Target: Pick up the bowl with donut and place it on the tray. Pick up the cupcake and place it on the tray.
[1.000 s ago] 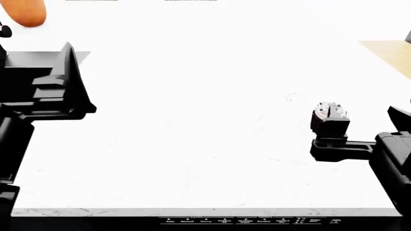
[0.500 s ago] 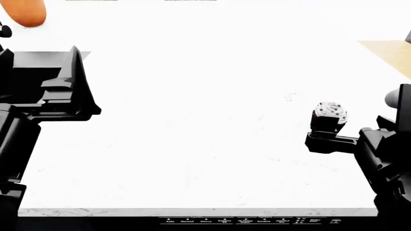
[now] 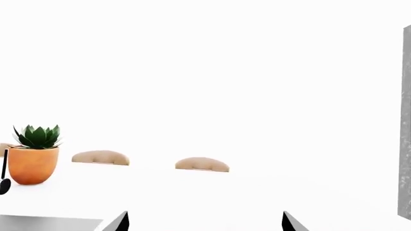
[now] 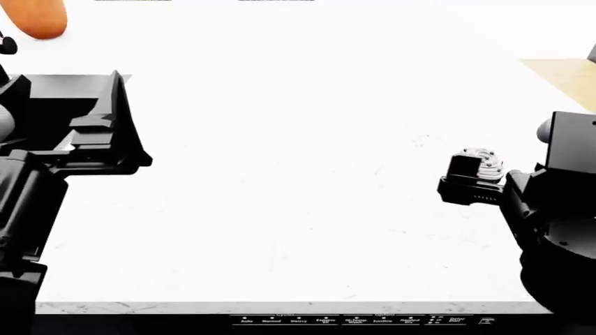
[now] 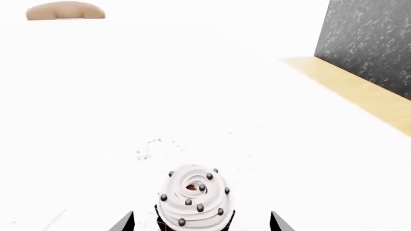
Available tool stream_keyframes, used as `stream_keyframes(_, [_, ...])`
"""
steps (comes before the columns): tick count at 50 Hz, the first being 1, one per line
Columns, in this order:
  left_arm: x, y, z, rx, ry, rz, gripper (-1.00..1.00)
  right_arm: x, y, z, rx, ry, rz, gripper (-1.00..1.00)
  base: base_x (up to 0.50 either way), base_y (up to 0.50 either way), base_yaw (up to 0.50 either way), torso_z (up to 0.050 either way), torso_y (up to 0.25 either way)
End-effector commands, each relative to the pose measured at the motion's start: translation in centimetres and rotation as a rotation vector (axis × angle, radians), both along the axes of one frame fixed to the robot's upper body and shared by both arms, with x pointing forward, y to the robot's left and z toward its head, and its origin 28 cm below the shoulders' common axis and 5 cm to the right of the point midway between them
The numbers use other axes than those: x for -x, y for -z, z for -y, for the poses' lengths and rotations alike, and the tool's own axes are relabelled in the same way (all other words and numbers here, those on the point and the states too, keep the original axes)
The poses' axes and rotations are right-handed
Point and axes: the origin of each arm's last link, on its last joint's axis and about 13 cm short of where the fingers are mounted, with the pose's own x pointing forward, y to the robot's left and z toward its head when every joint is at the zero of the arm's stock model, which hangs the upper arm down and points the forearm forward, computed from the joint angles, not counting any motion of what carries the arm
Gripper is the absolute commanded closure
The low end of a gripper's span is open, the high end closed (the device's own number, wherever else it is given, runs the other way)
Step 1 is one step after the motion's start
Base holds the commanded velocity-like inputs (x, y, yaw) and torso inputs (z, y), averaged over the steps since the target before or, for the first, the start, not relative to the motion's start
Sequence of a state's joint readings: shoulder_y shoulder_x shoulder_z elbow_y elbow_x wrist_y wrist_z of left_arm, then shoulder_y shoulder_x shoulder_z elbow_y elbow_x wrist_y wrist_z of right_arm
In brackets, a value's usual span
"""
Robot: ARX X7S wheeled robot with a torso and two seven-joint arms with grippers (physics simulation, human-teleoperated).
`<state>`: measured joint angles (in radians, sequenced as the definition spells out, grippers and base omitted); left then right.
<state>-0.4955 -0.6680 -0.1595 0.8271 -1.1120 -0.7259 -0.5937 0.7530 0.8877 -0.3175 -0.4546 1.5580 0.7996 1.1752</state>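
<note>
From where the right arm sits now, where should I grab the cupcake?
Grip the cupcake low, on its dark pleated wrapper, coming in level from the near side. It stands upright between the right pincer's open fingers; the soft frosting would likely smear.

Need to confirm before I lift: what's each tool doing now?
Left tool: open, empty.
Right tool: open around the cupcake, not closed on it.

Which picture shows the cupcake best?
The right wrist view: the cupcake sits close, between the right gripper fingertips, frosting swirl and dark beads clear. The head view shows it small, partly behind the gripper. The left wrist view misses it.
</note>
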Motion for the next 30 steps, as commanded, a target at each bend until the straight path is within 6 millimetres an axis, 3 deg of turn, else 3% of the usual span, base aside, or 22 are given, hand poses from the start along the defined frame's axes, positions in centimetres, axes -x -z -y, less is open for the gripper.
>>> stream_keyframes(1, [-0.2, 0.1, 0.0, 0.003, 0.000, -0.002, -1.00, -1.2, 0.7, 0.2, -0.006, 0.001, -0.028, -1.00, 0.00, 0.00, 0.00, 0.000, 0.000])
stream_keyframes(30, [-0.8, 0.6, -0.2, 0.009, -0.008, -0.014, -1.00, -3.0, 2.6, 0.2, -0.019, -0.008, -0.090, -1.00, 0.00, 0.00, 0.00, 0.000, 0.000])
